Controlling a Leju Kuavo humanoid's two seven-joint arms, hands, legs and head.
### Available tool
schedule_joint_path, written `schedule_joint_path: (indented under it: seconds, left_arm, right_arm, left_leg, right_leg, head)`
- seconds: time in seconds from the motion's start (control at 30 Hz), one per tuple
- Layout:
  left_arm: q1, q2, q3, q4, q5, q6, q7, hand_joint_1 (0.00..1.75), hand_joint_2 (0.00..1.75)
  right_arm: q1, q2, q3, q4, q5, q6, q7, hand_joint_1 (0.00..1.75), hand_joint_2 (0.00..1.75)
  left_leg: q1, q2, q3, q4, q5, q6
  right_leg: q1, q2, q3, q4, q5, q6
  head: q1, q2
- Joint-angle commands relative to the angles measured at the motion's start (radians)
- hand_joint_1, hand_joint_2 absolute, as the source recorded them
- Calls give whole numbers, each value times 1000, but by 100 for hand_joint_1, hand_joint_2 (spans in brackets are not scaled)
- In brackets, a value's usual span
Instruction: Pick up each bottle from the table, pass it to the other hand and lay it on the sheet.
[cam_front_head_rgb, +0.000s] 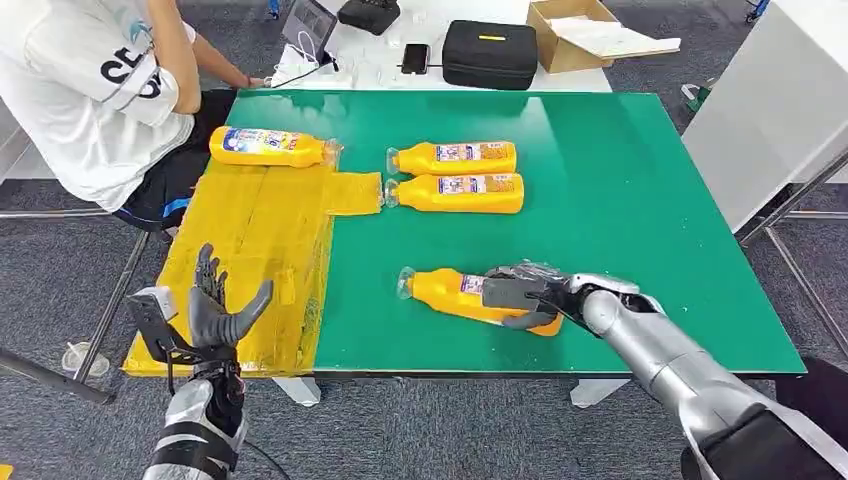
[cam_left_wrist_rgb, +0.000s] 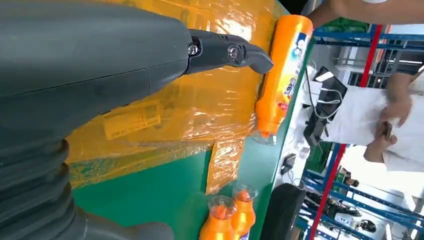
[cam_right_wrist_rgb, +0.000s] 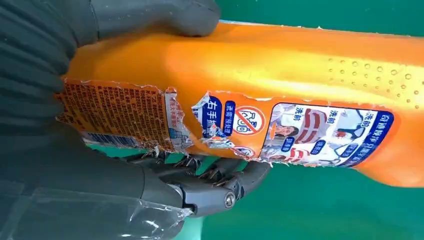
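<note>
At my right fingers: they (cam_right_wrist_rgb: 220, 187) were curled under the near bottle (cam_front_head_rgb: 470, 294), thumb over the top of it, so my right hand (cam_front_head_rgb: 530, 296) gripped its body while it lay on its side on the green table (cam_front_head_rgb: 620, 180).
Right grip, close up: the wrist view showed the orange plastic pressed between thumb and fingers; whether the bottle had left the table I could not tell.
Left fingers: they (cam_front_head_rgb: 208, 285) were spread apart and pointing up, holding nothing.
Left hand: it (cam_front_head_rgb: 222, 312) hovered at the near edge of the yellow sheet (cam_front_head_rgb: 250, 240), palm open, apart from every bottle.
Done so far: one bottle (cam_front_head_rgb: 268, 147) lay on its side at the far edge of the sheet, which I judged to be a finished delivery.
In hand: the near bottle, grasped but not yet passed across to my left hand.
Left to do: the pair of bottles (cam_front_head_rgb: 455, 176) lay side by side on the bare green, untouched, just beyond the sheet's small flap.
Progress, as I judged it: roughly a quarter done, the second of four begun.
Writing: the held bottle's label (cam_right_wrist_rgb: 240, 125) was torn, with Chinese characters, a red prohibition sign and small pictures; the fine print was too small to read, and no brand name could be made out.
Beyond: a seated person (cam_front_head_rgb: 100, 80) in a white shirt was at the far left corner.
</note>
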Motion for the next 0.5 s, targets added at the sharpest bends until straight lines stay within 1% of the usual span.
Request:
schedule_joint_path:
  seconds: [0.03,0.07,0.1,0.13,0.17,0.2,0.23,0.27,0.3,0.33,0.37,0.43,0.5]
  left_arm:
    - [43,-1,-7,-58,7,11,3,0,175]
    - [65,-3,-16,-91,7,11,4,0,175]
    - [82,-6,-28,-125,8,10,6,0,175]
    - [93,-8,-42,-149,15,0,19,0,175]
    - [101,-10,-64,-174,26,-12,37,0,175]
    - [101,-10,-77,-180,32,-19,47,0,175]
    - [99,-11,-101,-188,45,-39,65,0,175]
    - [96,-12,-125,-194,64,-59,82,0,175]
    - [92,-10,-148,-196,75,-77,95,0,175]
    - [91,-10,-166,-201,85,-85,102,0,175]
    - [86,-11,-189,-204,106,-103,113,0,175]
    - [84,-6,-214,-211,133,-122,131,0,175]
    - [84,-6,-214,-211,133,-122,131,0,175]
  right_arm:
    - [326,230,-324,-217,-25,-604,-175,175,175]
    - [367,305,-403,-305,47,-724,-195,175,175]
    - [397,357,-459,-374,105,-841,-228,175,175]
    - [415,380,-483,-430,154,-897,-227,175,175]
    - [443,414,-532,-495,133,-943,-259,175,175]
    - [452,417,-543,-516,144,-959,-272,175,175]
    - [472,441,-584,-550,133,-1020,-324,175,175]
    - [486,454,-611,-571,105,-1033,-364,175,175]
    - [496,464,-634,-576,91,-1051,-396,175,175]
    - [503,472,-652,-576,83,-1062,-418,175,175]
    - [505,481,-671,-569,48,-1061,-452,175,175]
    - [506,491,-691,-555,34,-1070,-487,175,175]
    - [506,491,-691,-555,34,-1070,-487,175,175]
  left_leg:
    - [1,-3,3,-1,0,0]
    - [2,-1,4,-2,-1,0]
    - [3,3,7,-3,-2,0]
    - [3,10,3,-1,-4,-1]
    - [2,10,2,-1,-5,-1]
    - [2,13,1,1,-8,-2]
    - [2,9,-3,1,-5,-2]
    - [2,4,-3,1,-5,-2]
    - [3,5,-1,1,-7,-2]
    - [3,-3,-4,0,-4,-1]
    - [6,-6,-7,0,-2,-1]
    - [5,-7,-5,1,-3,-1]
    - [4,-4,-8,0,-2,-2]
  right_leg:
    - [2,-5,5,-2,-1,-2]
    - [3,-2,5,-4,0,-2]
    - [4,2,7,-5,-1,-3]
    - [3,9,2,-1,0,-3]
    - [2,8,0,1,-1,-3]
    - [3,10,-1,2,-2,-4]
    - [3,7,-5,3,-1,-3]
    - [3,1,-5,4,-4,-3]
    - [4,3,-3,4,-5,-4]
    - [4,-4,-4,2,-4,-2]
    - [5,-6,-5,1,-4,-2]
    - [5,-7,-2,1,-5,-2]
    - [3,-4,-6,1,-3,-2]
  head:
    - [0,0]
    - [0,0]
    - [0,0]
    - [1,0]
    - [0,0]
    - [0,0]
    - [0,0]
    - [-2,0]
    - [-1,0]
    - [0,0]
    - [1,0]
    - [0,0]
    - [0,0]
